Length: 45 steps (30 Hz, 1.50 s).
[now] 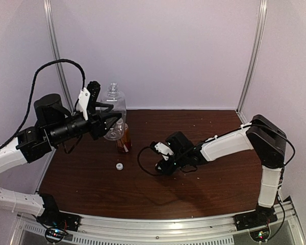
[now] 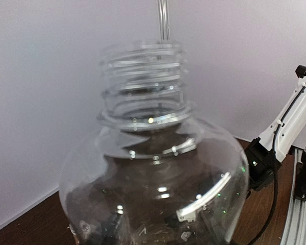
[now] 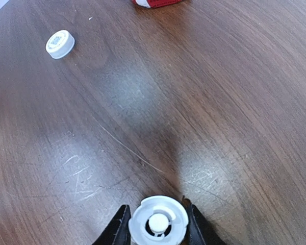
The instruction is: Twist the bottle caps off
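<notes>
My left gripper (image 1: 108, 122) is shut on the clear bottle (image 1: 115, 108) and holds it upright above the table's back left. In the left wrist view the clear bottle (image 2: 153, 168) fills the frame; its threaded neck (image 2: 143, 76) is bare, with no cap on it. The amber bottle (image 1: 124, 139) with its red label (image 3: 158, 2) stands just below and beside it. One white bottle cap (image 1: 119, 166) (image 3: 59, 44) lies loose on the table. My right gripper (image 1: 160, 166) (image 3: 158, 220) is low over the table, opening around a second white cap (image 3: 158, 223), hollow side up.
The dark wooden table (image 1: 209, 178) ends at white walls behind and to the left. Metal frame posts (image 1: 55, 46) (image 1: 255, 51) stand at the back corners. A black cable (image 1: 143, 163) loops beside my right wrist.
</notes>
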Motion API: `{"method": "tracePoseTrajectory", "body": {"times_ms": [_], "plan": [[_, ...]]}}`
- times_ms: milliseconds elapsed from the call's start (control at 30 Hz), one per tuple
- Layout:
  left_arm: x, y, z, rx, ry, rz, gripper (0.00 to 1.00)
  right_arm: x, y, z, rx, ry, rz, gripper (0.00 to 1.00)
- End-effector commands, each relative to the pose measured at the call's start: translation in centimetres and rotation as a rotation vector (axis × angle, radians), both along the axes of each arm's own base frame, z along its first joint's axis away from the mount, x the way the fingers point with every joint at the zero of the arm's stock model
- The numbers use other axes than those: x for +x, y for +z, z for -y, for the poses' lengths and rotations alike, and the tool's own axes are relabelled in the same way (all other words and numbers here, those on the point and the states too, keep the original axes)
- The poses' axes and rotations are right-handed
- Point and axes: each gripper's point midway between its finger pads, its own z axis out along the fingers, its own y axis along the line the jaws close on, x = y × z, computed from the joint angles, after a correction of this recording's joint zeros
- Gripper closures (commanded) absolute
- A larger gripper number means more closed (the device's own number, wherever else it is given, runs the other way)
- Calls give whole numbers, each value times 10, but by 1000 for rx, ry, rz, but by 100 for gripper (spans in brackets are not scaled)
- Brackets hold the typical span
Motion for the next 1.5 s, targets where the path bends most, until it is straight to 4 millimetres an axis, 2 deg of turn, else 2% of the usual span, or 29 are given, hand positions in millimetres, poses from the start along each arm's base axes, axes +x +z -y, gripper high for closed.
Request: {"method": "tracePoseTrajectory", "body": {"times_ms": [0,300,467,633,833,1167,1333,1467], "plan": [[0,9,-5,-23,14,36,72,6,-9,13,-55,-27,5,61],[1,7,-4,-19,14,30,72,7,1,17,-55,-26,16,46],[2,2,-3,-11,15,22,72,3,26,15,-10,-15,31,31],[3,0,-1,-15,10,13,71,-2,62,19,37,-7,58,20],[2,-7,3,-18,-8,-2,71,-13,135,25,178,15,115,15],[-20,-8,28,-38,-199,10,68,-52,286,28,454,166,258,6],[-35,-12,45,-41,-338,-6,68,-68,339,27,543,235,279,1],[-47,-16,58,-44,-450,-30,68,-79,371,21,597,288,267,1]]}}
